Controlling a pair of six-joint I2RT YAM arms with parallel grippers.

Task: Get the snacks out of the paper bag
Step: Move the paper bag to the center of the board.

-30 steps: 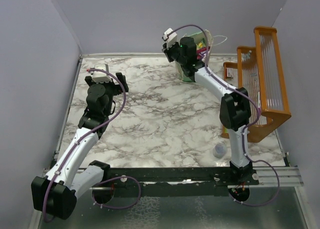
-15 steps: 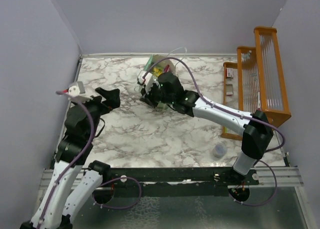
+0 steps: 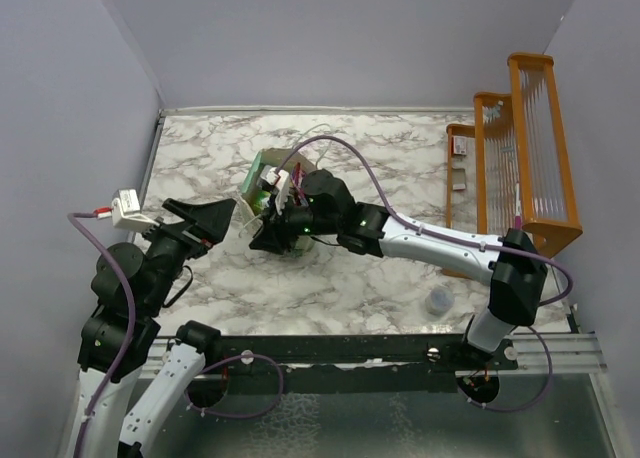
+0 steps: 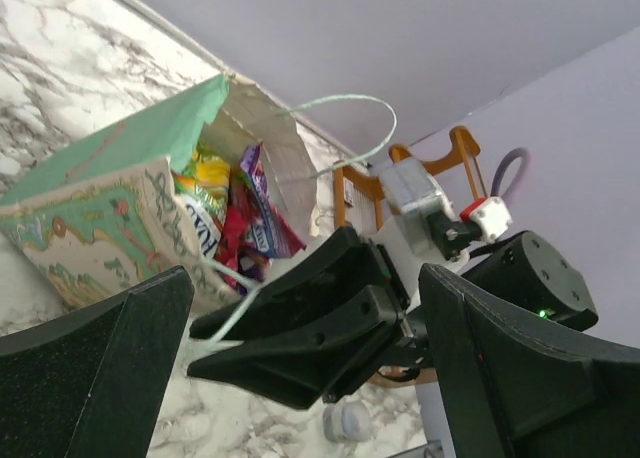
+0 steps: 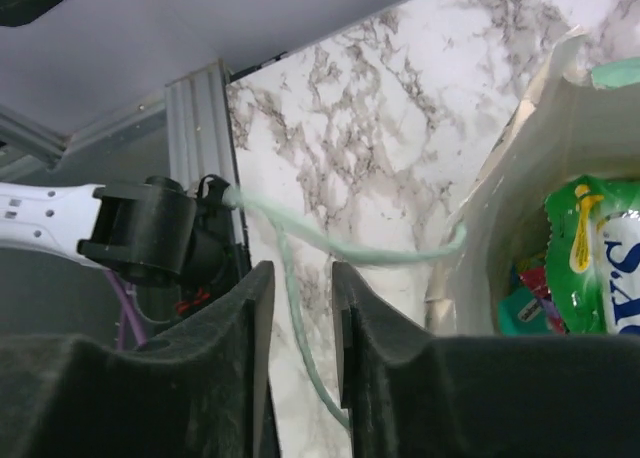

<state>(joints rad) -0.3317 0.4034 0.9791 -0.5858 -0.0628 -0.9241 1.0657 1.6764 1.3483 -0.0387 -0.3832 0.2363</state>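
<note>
Right fingers (image 4: pixel 300 323), string handle (image 4: pixel 340 99) across paper bag's (image 4: pixel 100 228) open mouth

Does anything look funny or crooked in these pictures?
No. The paper bag is standing straight. It is upright, with its open mouth facing up, so the snacks show inside. The right gripper is opening, with the bag's thin string handle loose at its fingers.

The paper bag (image 3: pixel 262 174) stands mostly hidden under the right arm (image 3: pixel 430 240), its snacks (image 4: pixel 235 213) only partly showing.
</note>
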